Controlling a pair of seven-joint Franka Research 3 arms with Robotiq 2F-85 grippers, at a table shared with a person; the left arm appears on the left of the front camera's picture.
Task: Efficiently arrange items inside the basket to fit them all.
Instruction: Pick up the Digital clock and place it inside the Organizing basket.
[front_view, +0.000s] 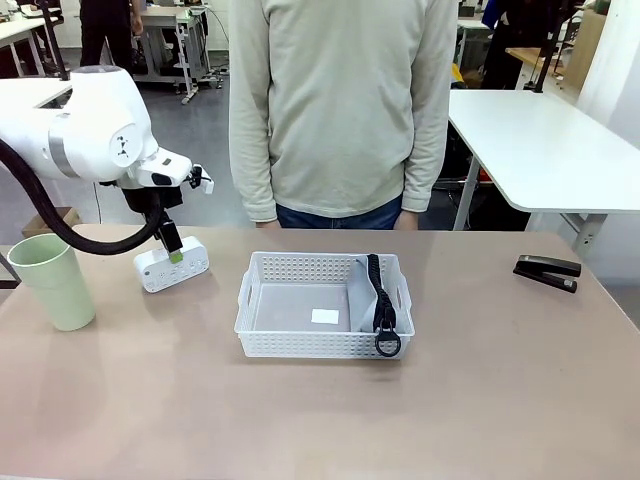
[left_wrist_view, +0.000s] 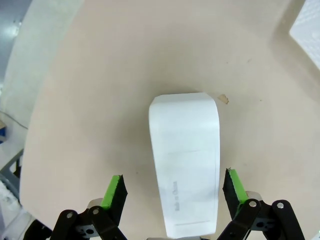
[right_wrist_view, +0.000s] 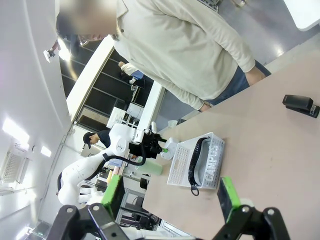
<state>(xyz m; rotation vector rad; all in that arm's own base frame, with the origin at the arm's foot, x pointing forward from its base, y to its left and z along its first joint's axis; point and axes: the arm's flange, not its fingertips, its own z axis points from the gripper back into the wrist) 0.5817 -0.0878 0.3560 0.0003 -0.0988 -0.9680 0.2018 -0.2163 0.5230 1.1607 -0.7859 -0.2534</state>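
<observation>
Left wrist view: left pincer (left_wrist_view: 174, 180) wide astride white device (left_wrist_view: 185, 145)

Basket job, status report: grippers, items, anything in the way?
Left gripper open, straddling white device on table. Right gripper open, empty. Pouch in basket; cup, stapler outside. No obstruction seen.

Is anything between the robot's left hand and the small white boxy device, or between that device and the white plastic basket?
Nothing visible does. The open left hand straddles the small white boxy device, and only bare table lies between that and the white perforated plastic basket.
</observation>
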